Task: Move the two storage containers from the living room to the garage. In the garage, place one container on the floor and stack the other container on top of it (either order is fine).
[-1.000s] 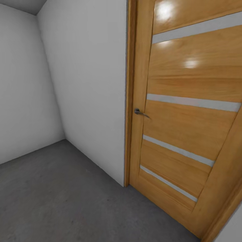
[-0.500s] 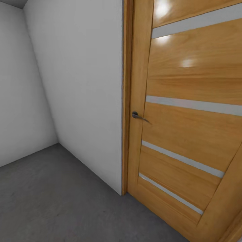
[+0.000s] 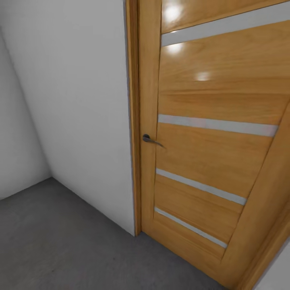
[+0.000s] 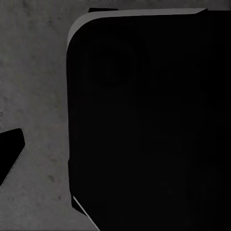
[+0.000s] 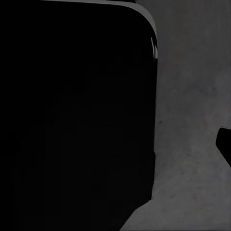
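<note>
Both wrist views look down past a black rounded body [image 4: 144, 120] onto the dark grey concrete floor [image 4: 33, 86]; whether either gripper is open or closed cannot be told. Farther off, the floor [image 3: 60, 241] meets a pale grey wall [image 3: 76, 100] and a wooden door [image 3: 209, 121] with a metal handle [image 3: 151, 139].

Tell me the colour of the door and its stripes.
Honey-orange wood door crossed by pale grey-white stripes; clearest in the head view.

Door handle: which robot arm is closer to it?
Cannot tell. The door handle sits mid-picture in the head view, favouring neither side; both wrist cameras face the concrete floor.
</note>
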Controlling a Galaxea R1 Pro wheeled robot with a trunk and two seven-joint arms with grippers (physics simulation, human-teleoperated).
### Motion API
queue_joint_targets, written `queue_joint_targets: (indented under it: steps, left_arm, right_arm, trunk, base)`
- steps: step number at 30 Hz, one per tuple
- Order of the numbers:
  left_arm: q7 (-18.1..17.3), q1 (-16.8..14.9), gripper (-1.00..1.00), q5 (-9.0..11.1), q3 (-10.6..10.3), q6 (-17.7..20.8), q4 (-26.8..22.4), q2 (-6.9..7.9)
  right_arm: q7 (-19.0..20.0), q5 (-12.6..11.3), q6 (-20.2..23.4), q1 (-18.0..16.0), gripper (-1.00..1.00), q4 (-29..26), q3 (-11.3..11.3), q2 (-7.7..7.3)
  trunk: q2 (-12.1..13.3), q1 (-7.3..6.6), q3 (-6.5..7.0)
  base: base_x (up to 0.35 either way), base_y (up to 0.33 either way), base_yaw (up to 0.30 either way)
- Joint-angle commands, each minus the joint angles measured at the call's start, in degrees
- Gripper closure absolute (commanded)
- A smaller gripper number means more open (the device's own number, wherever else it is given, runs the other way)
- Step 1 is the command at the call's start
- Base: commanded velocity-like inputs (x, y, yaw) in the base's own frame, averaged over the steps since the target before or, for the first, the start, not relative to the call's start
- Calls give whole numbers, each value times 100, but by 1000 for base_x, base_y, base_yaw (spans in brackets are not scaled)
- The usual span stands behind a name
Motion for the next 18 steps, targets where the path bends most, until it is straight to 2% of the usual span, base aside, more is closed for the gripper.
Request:
queue_joint_targets:
  steps: [1, 15, 18]
  left_arm:
    - [-3, 0, -100, 14, 4, -15, 0, 2]
    - [-3, 0, -100, 18, 10, -24, 0, -5]
    - [-3, 0, -100, 17, 12, -23, 0, -5]
  right_arm:
    - [-5, -8, -18, -2, -100, 2, -4, -5]
    - [-5, -8, -19, -2, -100, 2, -3, -13]
    - [-5, -8, -19, -2, -100, 2, 0, -13]
  trunk:
    - [-2, 0, -4]
    - [-2, 0, -4]
    - [-2, 0, -4]
  base:
    - [1, 0, -244]
    - [0, 2, -244]
    - [0, 222, -244]
